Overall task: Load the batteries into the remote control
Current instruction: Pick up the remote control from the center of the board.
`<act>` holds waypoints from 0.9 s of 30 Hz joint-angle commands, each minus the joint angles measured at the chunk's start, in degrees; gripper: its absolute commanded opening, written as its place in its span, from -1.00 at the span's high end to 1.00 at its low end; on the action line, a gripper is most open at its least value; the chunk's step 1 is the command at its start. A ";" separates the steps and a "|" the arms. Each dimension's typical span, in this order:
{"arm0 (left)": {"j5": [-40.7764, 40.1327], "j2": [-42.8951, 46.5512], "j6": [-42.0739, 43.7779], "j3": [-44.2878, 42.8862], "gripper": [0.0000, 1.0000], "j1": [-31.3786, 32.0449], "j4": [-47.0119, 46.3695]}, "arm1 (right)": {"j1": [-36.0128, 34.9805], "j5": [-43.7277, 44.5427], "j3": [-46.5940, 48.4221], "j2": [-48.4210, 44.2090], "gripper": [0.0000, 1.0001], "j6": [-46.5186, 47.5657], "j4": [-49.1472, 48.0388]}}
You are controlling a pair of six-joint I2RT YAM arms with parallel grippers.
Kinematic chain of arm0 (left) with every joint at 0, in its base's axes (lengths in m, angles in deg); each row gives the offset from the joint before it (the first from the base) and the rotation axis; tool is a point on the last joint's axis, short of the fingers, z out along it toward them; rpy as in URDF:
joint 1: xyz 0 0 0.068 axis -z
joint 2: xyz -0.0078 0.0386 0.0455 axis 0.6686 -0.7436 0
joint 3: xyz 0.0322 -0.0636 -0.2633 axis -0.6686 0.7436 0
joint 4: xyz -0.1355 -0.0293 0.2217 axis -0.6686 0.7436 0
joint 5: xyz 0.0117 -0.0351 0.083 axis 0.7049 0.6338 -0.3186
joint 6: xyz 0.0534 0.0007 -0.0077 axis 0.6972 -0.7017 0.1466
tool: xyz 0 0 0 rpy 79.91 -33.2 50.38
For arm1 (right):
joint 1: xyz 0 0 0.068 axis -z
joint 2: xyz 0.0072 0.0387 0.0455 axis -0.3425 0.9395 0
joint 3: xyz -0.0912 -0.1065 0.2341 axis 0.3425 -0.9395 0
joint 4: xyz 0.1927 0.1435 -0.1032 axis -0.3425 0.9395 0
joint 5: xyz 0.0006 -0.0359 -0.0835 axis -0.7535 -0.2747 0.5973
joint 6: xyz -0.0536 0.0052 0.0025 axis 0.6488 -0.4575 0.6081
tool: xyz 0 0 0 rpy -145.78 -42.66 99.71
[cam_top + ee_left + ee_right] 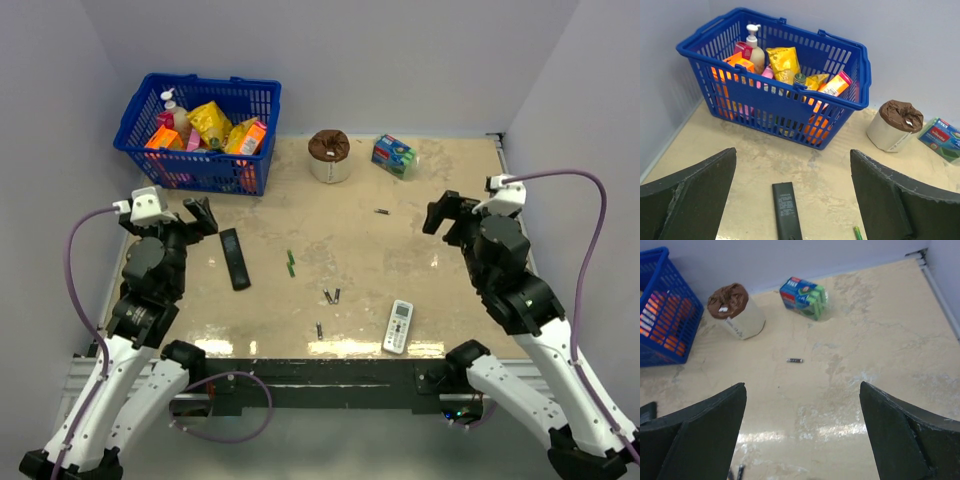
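The white remote control [398, 326] lies face up near the table's front edge, right of centre. Several small dark batteries lie loose on the table: a pair [331, 296] left of the remote control, one [319, 330] nearer the front edge, and one [381, 211] further back, which the right wrist view also shows [795, 360]. My left gripper [192, 216] [792, 152] hovers open at the left, above the black remote's far end. My right gripper [448, 212] [802, 385] hovers open at the right, behind the remote control. Neither holds anything.
A slim black remote [235, 258] [786, 210] and two small green batteries [291, 262] lie left of centre. A blue basket [215, 170] [790, 87] full of packets stands back left. A brown-topped white tub [328, 155] and a sponge pack [395, 155] stand at the back wall.
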 commanded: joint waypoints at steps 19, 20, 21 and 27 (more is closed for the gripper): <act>9.30 -3.65 -7.09 1.44 -1.00 0.18 -1.51 | -0.20 -26.34 -17.25 18.20 -0.96 -26.96 20.81; 10.35 -3.83 -7.87 1.61 -1.00 0.18 -1.34 | -0.29 -27.05 -18.32 18.37 -0.96 -27.31 20.20; 10.97 -3.91 -8.14 1.96 -1.00 0.18 -1.16 | -0.38 -27.84 -20.07 18.81 -0.96 -27.40 19.23; 14.05 -4.79 -9.90 2.41 -1.00 0.18 0.16 | -1.60 -29.95 -23.68 21.45 -0.82 -28.54 14.66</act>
